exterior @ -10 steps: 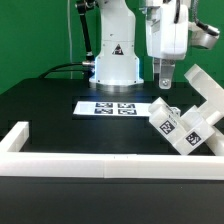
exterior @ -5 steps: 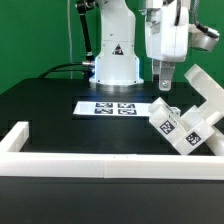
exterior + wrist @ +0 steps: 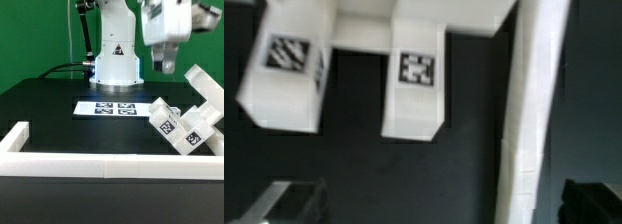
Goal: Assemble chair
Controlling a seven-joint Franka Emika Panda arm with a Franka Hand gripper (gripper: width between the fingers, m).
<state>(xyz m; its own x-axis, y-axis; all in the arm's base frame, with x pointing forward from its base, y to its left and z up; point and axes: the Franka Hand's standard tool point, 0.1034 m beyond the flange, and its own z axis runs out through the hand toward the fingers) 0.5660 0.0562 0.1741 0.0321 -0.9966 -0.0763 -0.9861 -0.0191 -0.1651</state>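
The chair [image 3: 185, 120] is a cluster of white blocky parts with black-and-white tags, lying tilted at the exterior view's right against the border rail. My gripper [image 3: 163, 62] hangs above its upper left end, apart from it, open and empty. In the wrist view two white legs [image 3: 416, 85] with tags point toward the camera, and a long white bar [image 3: 541, 110] runs beside them. My gripper [image 3: 438, 210] shows only its fingertips [image 3: 287, 205] at the picture's edge, with dark table and part of the long white bar between them.
The marker board [image 3: 118, 106] lies flat on the black table in front of the robot base [image 3: 115, 60]. A long low white border rail [image 3: 90, 165] runs along the near side, with a side piece running back at the exterior view's left.
My gripper has risen from just above the chair's upper left end, staying open. The chair parts have not moved.
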